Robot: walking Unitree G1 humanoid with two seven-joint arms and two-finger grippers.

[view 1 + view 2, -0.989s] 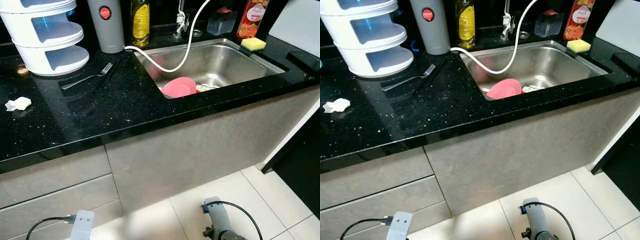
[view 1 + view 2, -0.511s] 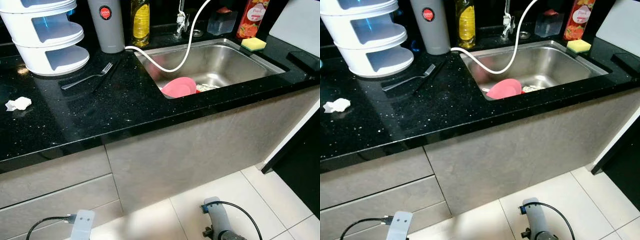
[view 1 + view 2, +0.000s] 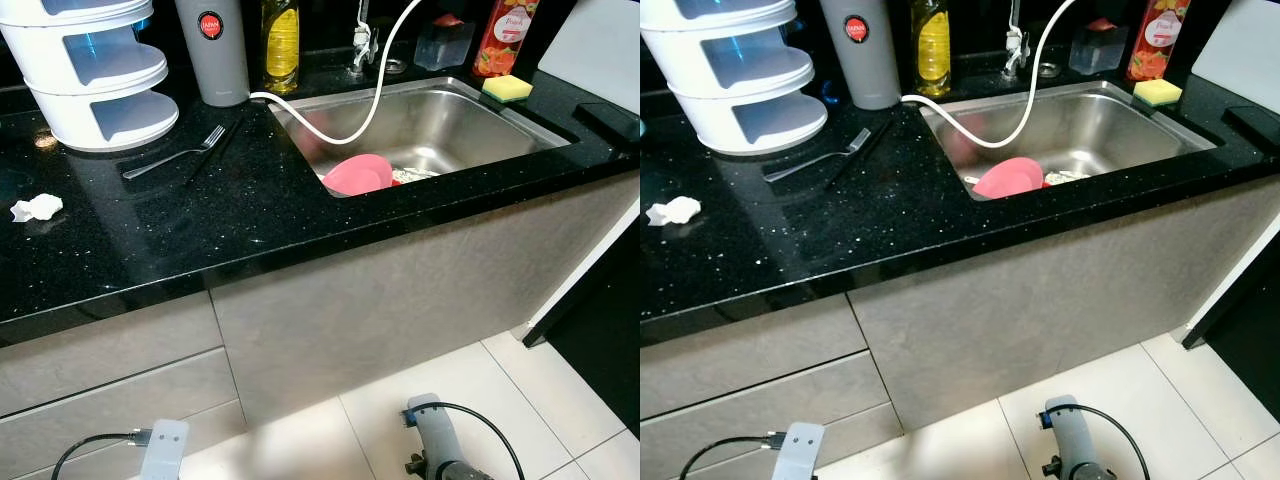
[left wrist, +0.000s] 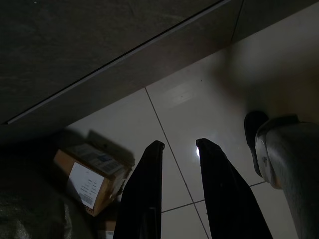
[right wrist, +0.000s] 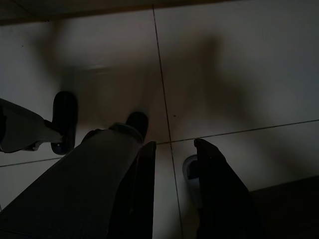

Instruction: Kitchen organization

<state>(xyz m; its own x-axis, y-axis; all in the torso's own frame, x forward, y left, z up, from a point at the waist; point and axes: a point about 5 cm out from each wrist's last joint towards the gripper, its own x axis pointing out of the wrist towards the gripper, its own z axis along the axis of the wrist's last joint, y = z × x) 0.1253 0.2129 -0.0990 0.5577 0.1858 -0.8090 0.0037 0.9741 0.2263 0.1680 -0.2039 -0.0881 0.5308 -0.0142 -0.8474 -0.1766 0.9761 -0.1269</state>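
Observation:
On the black counter (image 3: pixel 250 215) lies a metal fork (image 3: pixel 175 157) in front of a white tiered rack (image 3: pixel 95 75). A crumpled white tissue (image 3: pixel 36 207) sits near the counter's left end. A pink bowl (image 3: pixel 357 174) rests tipped in the steel sink (image 3: pixel 450 120), beside a white hose (image 3: pixel 345 135) that loops in from the tap. Both arms hang idle low in front of the cabinets. My left gripper (image 4: pixel 179 144) and right gripper (image 5: pixel 174 144) point down at the tiled floor, fingers apart with nothing between them.
A grey flask (image 3: pixel 213 50), a yellow oil bottle (image 3: pixel 280 42), a red bottle (image 3: pixel 503 35) and a yellow-green sponge (image 3: pixel 507 88) line the back of the counter. A cardboard box (image 4: pixel 89 177) lies on the floor by the cabinet base.

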